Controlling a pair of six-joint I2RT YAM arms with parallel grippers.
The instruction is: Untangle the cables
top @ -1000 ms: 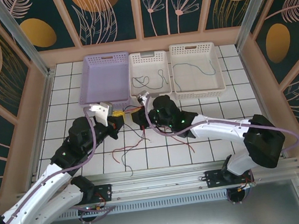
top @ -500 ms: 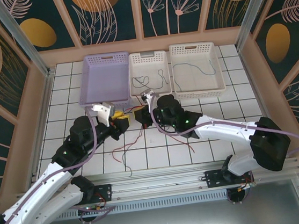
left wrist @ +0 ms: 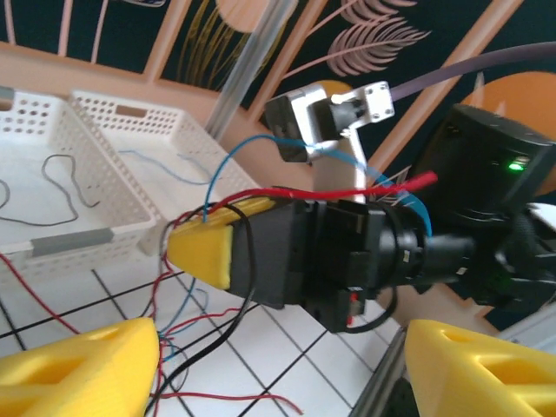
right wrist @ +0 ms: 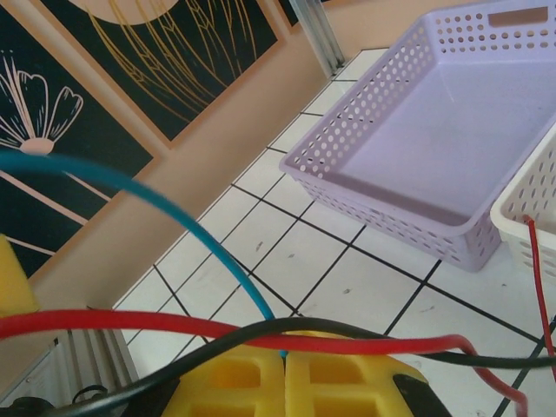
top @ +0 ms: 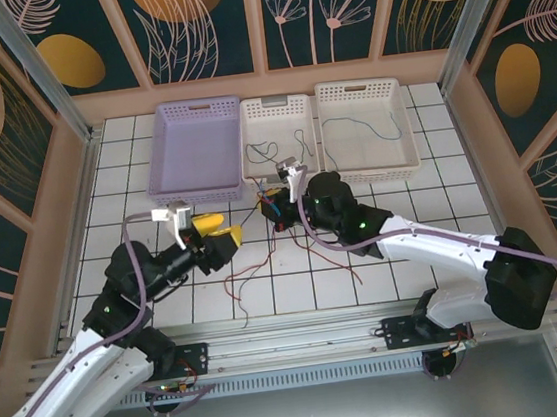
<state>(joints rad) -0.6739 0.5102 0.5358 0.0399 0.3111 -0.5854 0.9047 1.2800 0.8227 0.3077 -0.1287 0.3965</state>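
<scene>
Cables [right wrist: 130,319] in red, blue and black hang tangled from your right gripper [top: 277,212], its yellow pads [right wrist: 339,387] pressed together on them, and trail over the white tiles toward 7 o'clock. Your left gripper [top: 219,229], at 8 o'clock from the right one, has its fingers [left wrist: 78,369] spread and holds nothing. Another dark cable [top: 272,151] lies in the middle white basket [top: 272,101].
</scene>
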